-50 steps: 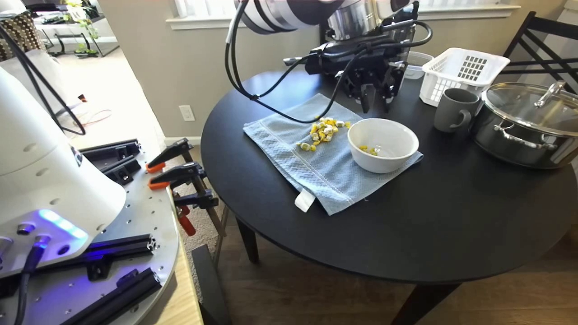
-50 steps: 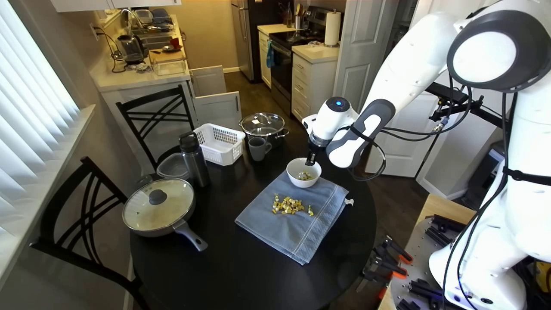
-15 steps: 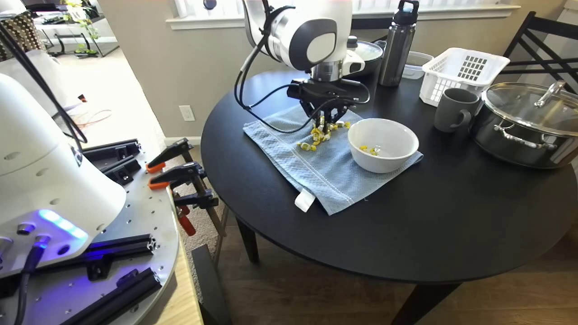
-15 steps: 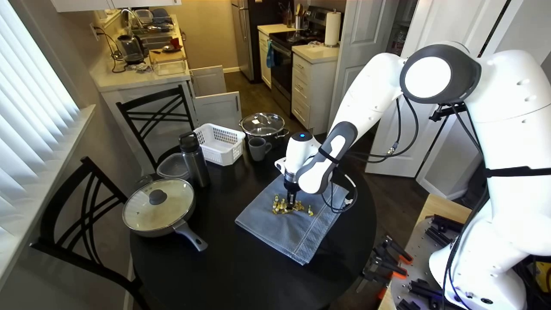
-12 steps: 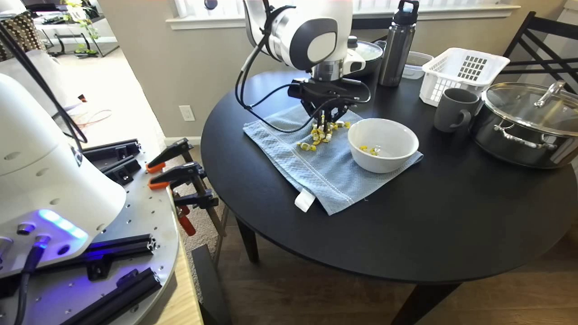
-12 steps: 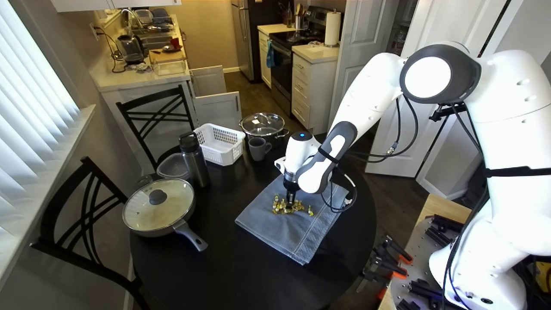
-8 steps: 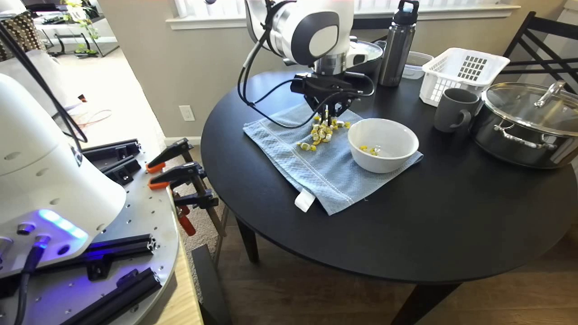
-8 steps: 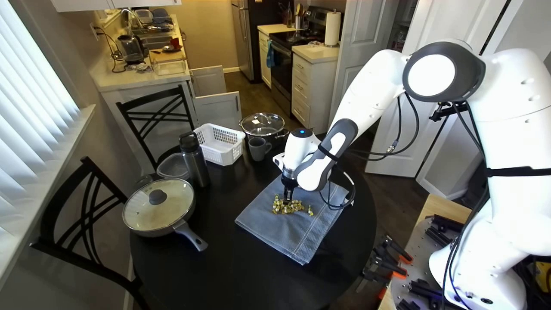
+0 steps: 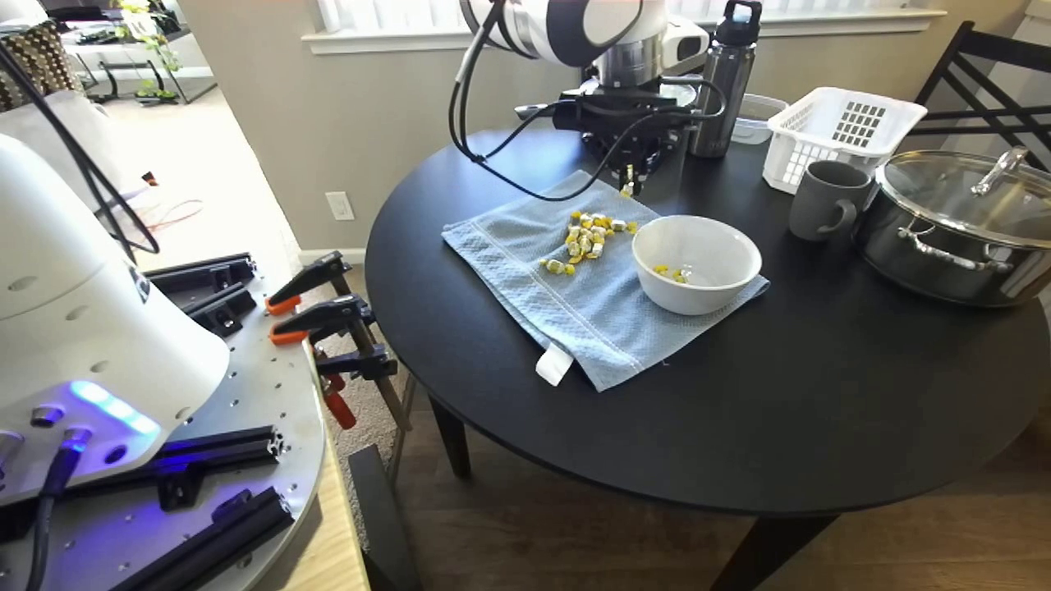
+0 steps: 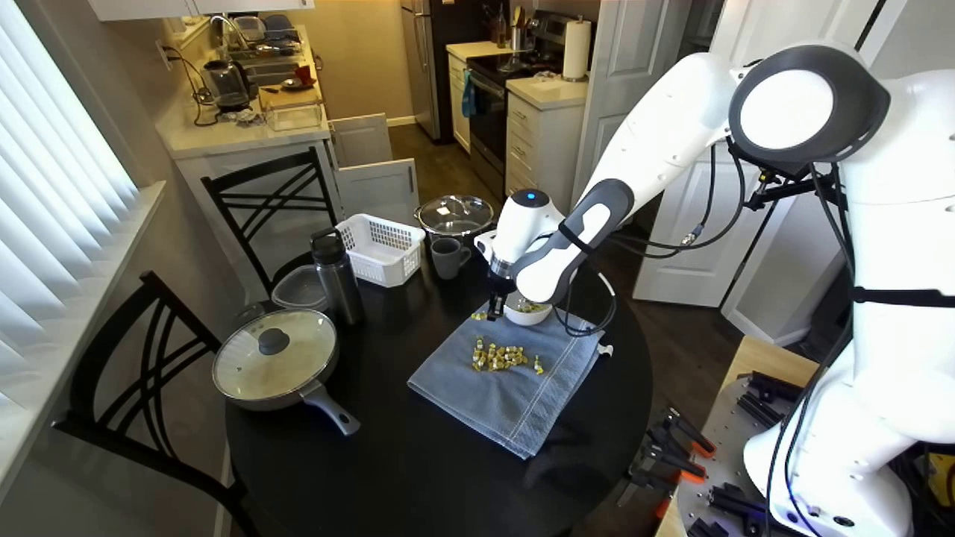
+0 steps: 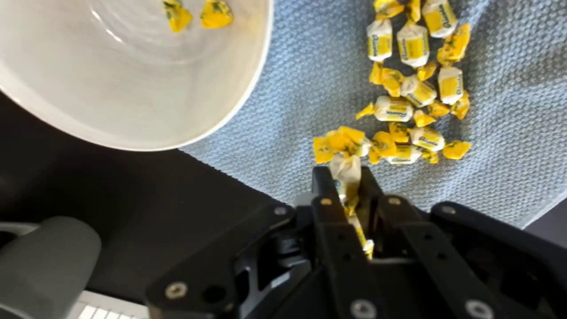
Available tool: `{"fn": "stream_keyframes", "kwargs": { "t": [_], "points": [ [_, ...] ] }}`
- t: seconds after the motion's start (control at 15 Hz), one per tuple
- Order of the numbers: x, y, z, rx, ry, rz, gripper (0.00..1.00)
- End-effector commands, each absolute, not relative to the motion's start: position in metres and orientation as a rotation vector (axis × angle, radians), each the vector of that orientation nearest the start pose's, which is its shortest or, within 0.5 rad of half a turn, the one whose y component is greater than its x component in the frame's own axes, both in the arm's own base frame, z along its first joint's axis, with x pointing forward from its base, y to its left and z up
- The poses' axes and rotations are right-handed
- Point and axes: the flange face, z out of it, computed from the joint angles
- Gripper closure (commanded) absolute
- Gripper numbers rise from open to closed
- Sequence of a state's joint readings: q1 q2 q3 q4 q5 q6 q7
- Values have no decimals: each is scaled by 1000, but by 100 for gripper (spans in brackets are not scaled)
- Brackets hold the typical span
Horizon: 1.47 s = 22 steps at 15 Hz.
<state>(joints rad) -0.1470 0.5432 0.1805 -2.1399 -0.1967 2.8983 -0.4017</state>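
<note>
Here, your gripper occupies the lower centre of the wrist view, its two black fingers drawn nearly together and pinching a wrapped candy. The candy's long axis runs along the fingers, one yellow twisted end projecting past them; more wrapper shows deeper in the gap, though you cannot tell whether it belongs to a second piece.

Note the governing relation: from the pinched candy, the white bowl lies toward the upper left of the wrist view, the candy being outside its rim. In an exterior view, correspondingly, the white bowl lies below and to the right of your gripper. Yours is the only arm.

At the upper right of the wrist view, a pile of loose candies rests on the blue cloth, below and apart from the held one; other pieces lie in the bowl. Farther out, the black table bears a steel bottle, a white basket, a grey mug and a lidded pot at upper right, and, left in an exterior view, a lidded pan.
</note>
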Motion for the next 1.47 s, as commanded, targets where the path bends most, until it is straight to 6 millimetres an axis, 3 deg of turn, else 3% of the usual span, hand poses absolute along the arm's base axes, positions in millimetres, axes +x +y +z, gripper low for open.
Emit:
{"fn": "stream_keyframes", "kwargs": {
  "t": [0.0, 0.2, 0.4, 0.47, 0.53, 0.67, 0.93, 1.13, 1.4],
  "points": [
    [573, -6, 200, -3107, -823, -383, 96],
    [565, -47, 208, -3195, -732, -370, 96],
    [557, -71, 208, -3240, -669, -359, 96],
    [554, -74, 209, -3250, -660, -355, 59],
    [552, -76, 207, -3257, -654, -350, 59],
    [548, -75, 207, -3264, -656, -345, 47],
    [542, -57, 211, -3223, -710, -376, 21],
    [536, -18, 206, -3094, -820, -402, 2],
    [531, 35, 180, -2962, -927, -339, 0]
  ]
}}
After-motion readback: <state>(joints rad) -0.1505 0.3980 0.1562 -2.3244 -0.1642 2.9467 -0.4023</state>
